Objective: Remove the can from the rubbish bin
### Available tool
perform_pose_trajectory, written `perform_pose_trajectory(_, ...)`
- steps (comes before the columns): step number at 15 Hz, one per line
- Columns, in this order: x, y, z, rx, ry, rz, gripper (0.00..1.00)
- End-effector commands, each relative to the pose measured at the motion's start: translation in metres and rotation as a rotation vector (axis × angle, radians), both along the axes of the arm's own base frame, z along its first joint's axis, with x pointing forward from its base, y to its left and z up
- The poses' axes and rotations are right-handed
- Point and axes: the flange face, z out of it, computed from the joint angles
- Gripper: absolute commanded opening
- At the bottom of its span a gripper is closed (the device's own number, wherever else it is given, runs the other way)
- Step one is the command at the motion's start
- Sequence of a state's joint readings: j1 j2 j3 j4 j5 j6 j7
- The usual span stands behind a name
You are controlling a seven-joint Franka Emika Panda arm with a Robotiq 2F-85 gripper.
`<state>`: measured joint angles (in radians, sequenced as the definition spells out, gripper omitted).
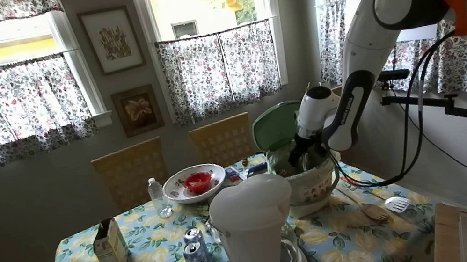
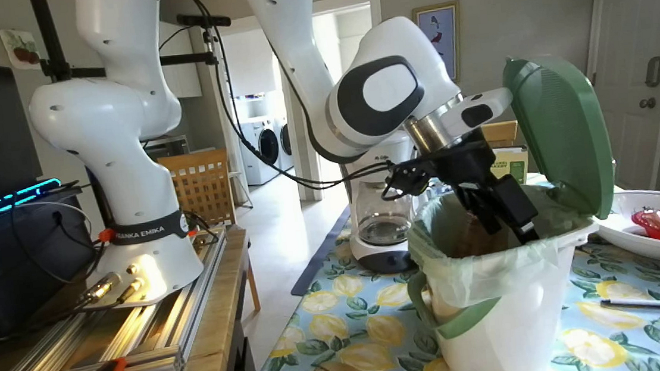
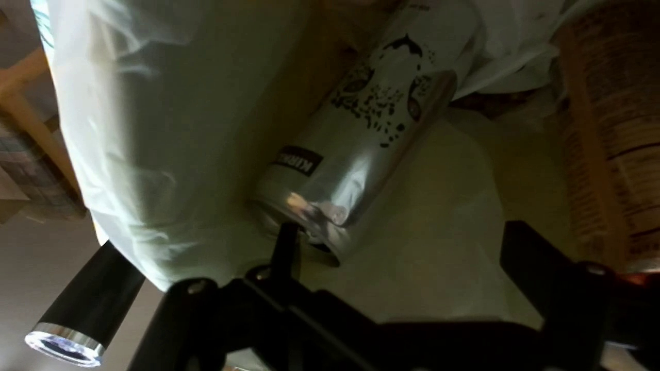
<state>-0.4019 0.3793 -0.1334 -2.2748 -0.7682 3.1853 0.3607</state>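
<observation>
- In an exterior view, the wall of the rubbish bin (image 2: 498,332) hides the can (image 3: 361,123).
- The wrist view shows it inside, slanting, its far end cut off.
- The gripper (image 3: 405,242), also in the bin, has its 2 fingers wide apart — 1 covers part of the can's near end, contact uncertain.
- A brown printed item (image 3: 624,103) nearby is cut off, its lettering blurred.

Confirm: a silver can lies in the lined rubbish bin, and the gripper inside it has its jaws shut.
Not shut: the wrist view shows the gripper with open jaws. It is inside the lined rubbish bin, where the silver can lies.
</observation>
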Motion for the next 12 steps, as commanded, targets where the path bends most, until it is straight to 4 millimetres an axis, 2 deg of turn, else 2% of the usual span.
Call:
perform_pose_trajectory(1,-0.001,0.005,-0.003,0.027,-0.003,-0.003,1.00)
perform_pose_trajectory(12,0.005,0.033,0.007,0.140,0.029,-0.087,1.00)
